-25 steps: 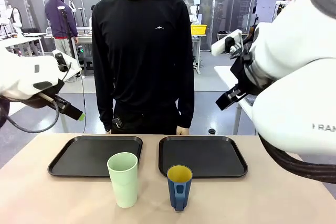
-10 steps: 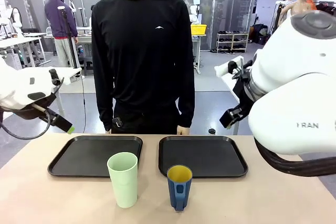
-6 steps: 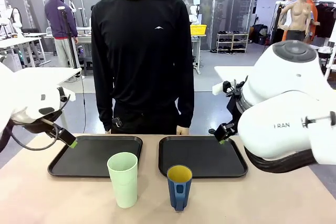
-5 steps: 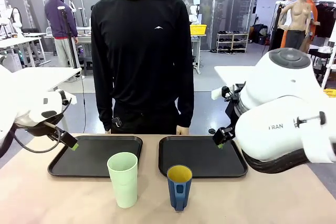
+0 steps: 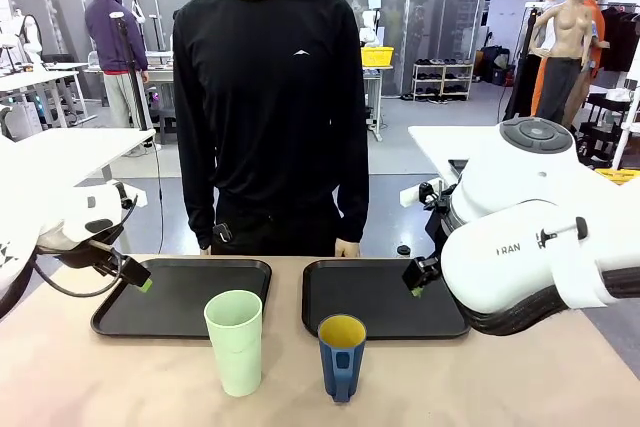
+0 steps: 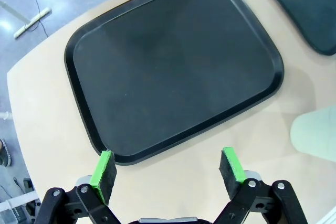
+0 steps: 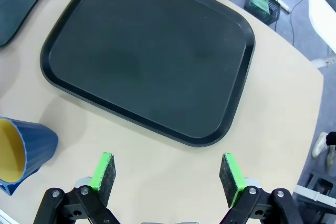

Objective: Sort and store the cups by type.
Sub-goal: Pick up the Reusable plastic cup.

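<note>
Lowering toward the table (image 5: 90, 377), both arms have come down from high at the picture's edges, where they hung a couple of seconds ago. The left gripper (image 5: 140, 277) now hovers over the outer end of the left tray (image 5: 170, 297). The right gripper (image 5: 415, 282) hovers above the right tray (image 5: 385, 299). This looks like the start of the reach: no cup is held yet, and sorting has not begun.

From the left wrist, the left gripper (image 6: 168, 163) shows its green pads spread wide with nothing between them, over the tray's near rim. The tumbler (image 6: 315, 132) peeks in at that picture's right edge. From the right wrist, the right gripper (image 7: 168, 167) is also spread wide and empty over bare tabletop just short of its tray. The blue cup (image 7: 21, 150) sits at the lower left of that picture.

Both cups stand upright on the table's near side, in front of the trays and untouched. They are side by side but apart. The tumbler (image 5: 235, 342) is tall, plain and pale mint green, and stands before the left tray's inner end. The blue cup (image 5: 342, 357) is shorter and dark blue with a yellow inside. Its handle faces the front camera, and it stands before the right tray's inner end. Both trays are black and bare. A person (image 5: 270, 97) in black stands at the far side, hands down.
</note>
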{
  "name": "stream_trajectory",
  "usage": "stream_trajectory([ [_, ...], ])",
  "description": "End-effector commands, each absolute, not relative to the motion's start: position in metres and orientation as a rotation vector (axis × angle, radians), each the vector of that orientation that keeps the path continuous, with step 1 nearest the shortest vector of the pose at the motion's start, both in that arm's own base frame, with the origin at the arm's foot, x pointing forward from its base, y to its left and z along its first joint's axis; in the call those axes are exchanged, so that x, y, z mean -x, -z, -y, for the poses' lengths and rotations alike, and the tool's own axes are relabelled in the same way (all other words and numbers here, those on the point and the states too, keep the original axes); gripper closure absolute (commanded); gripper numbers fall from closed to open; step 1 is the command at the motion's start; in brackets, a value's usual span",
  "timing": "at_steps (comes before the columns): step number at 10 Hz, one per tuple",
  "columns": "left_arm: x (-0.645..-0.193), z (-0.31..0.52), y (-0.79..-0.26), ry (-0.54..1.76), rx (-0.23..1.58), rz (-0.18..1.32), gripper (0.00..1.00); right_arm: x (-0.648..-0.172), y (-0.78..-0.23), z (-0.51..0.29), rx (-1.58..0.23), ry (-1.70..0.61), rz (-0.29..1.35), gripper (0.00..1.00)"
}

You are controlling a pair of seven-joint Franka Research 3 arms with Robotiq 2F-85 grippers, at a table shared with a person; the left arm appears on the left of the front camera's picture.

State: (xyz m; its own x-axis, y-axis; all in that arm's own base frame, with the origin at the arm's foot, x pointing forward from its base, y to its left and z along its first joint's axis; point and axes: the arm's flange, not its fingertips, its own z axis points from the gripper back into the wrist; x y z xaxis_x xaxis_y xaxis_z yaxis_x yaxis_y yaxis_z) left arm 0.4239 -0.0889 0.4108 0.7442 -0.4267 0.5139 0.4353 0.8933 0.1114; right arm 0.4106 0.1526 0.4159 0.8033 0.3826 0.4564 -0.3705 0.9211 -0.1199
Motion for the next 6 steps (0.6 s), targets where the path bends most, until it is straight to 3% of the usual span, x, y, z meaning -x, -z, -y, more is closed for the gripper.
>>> stream_trajectory([
  [1,-0.4274,0.0876,-0.4097,0.477,0.023,0.582,0.00,-0.4137,-0.4173,-0.1507,0.016,-0.386,0.508,0.00],
  [6,-0.4240,0.0891,-0.4112,0.472,0.016,0.561,0.00,-0.4109,-0.4163,-0.1519,0.025,-0.402,0.495,0.00],
])
